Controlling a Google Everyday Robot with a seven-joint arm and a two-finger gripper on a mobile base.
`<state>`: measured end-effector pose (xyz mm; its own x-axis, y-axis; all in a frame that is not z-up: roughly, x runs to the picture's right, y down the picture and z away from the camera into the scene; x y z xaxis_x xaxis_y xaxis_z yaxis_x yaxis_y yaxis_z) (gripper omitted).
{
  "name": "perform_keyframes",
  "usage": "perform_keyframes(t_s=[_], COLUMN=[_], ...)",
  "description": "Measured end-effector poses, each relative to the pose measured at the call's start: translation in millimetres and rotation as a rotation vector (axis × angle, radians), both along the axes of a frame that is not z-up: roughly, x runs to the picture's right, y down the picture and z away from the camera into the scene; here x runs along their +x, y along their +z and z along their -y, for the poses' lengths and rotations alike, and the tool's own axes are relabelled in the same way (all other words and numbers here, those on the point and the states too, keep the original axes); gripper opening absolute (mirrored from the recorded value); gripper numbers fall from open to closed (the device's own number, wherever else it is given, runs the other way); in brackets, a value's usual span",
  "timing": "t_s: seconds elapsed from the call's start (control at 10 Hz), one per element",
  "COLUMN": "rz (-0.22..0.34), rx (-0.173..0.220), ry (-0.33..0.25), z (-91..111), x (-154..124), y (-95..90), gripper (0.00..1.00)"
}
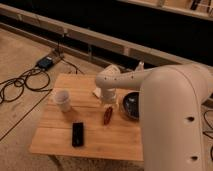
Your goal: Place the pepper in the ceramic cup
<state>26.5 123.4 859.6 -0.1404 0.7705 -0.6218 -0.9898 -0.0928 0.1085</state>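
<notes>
The pepper, small and reddish-brown, lies on the wooden table near its middle right. The white ceramic cup stands upright on the table's left part, well apart from the pepper. My gripper points down from the white arm's wrist, just above and behind the pepper's far end. I cannot tell whether it touches the pepper.
A dark round bowl sits to the right of the pepper, partly behind my arm. A flat black device lies near the front edge. A flat white block peeks out behind the gripper. Cables lie on the floor at left.
</notes>
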Motion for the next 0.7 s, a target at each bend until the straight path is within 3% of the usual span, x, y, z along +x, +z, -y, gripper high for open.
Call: perform_keyframes(t_s=[0.3,0.7], rz=[0.011,0.027], rx=[0.021,0.005], ry=[0.006,-0.008], z=[-7.9,-22.4], x=[1.5,-2.8], y=[8.0,14.5], gripper=[0.65,0.65])
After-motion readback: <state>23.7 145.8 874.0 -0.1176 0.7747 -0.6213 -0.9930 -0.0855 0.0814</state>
